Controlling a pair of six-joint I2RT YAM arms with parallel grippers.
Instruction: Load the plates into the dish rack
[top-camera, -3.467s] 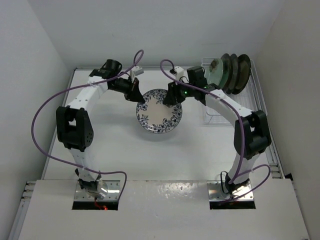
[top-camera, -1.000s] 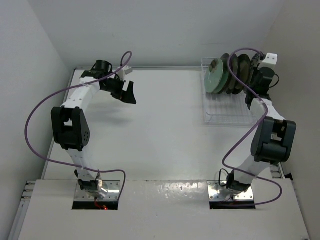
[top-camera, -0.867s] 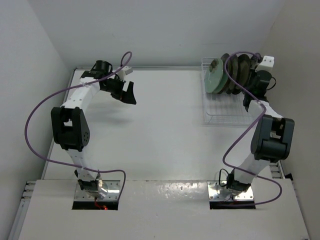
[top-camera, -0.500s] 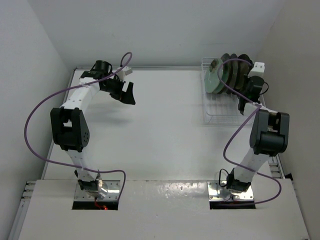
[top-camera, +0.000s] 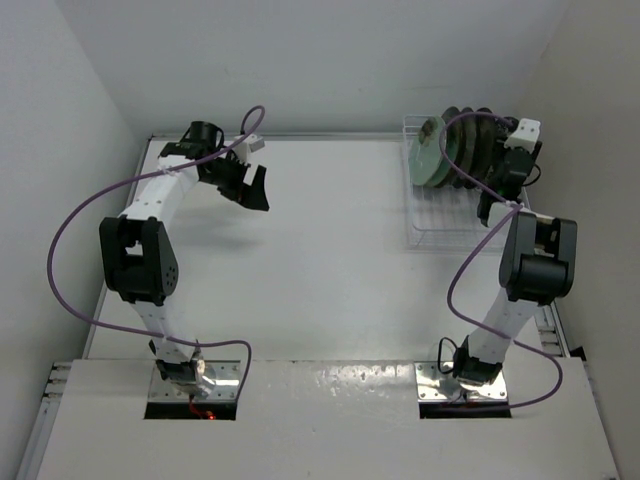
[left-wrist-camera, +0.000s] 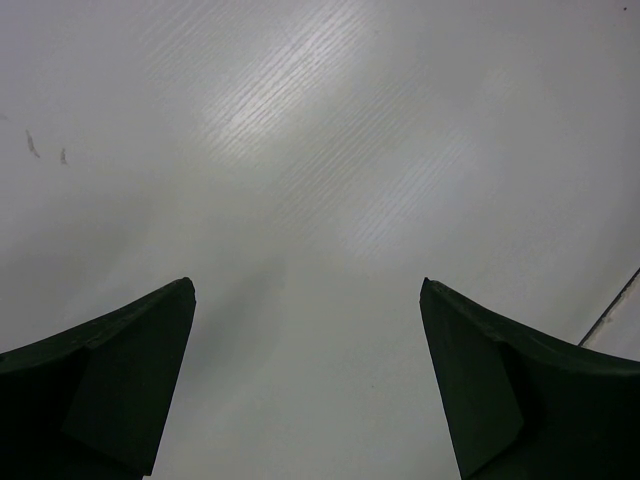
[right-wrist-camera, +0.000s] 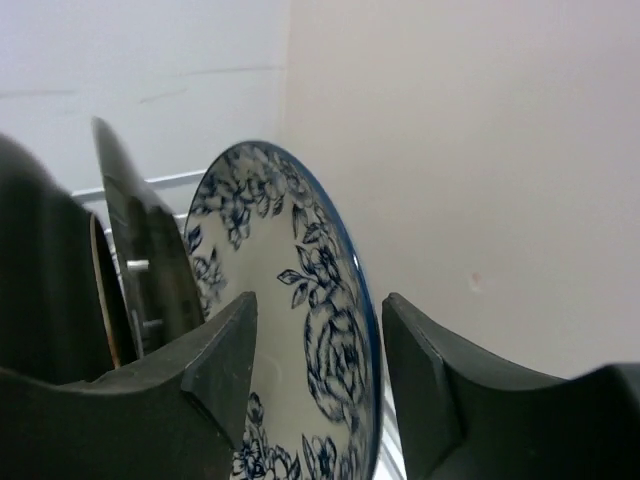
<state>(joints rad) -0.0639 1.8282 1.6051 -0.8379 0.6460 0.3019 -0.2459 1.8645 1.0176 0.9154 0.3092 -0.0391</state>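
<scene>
The job looks almost done, because every plate I can see is in the dish rack (top-camera: 450, 228), at the far right corner of the surface (top-camera: 320, 270). The step now is letting go of the blue flower plate (right-wrist-camera: 300, 250). The right claw (right-wrist-camera: 318, 325) is about half open, with one finger on each side of this plate. I think it is not pinching it, though the plate's rim sits very close to one finger. The plate stands up tall on its edge, not flat. Its painted face looks toward the other plates (top-camera: 460, 150), and its back looks toward the right wall. It is at the right end of the row, and the row runs left to right along the far edge. Next, the right claw should pull straight away and not bump the rim, or the plate could tip. The left claw (left-wrist-camera: 305, 385) is spread wide and holds nothing, up near the far left corner.
</scene>
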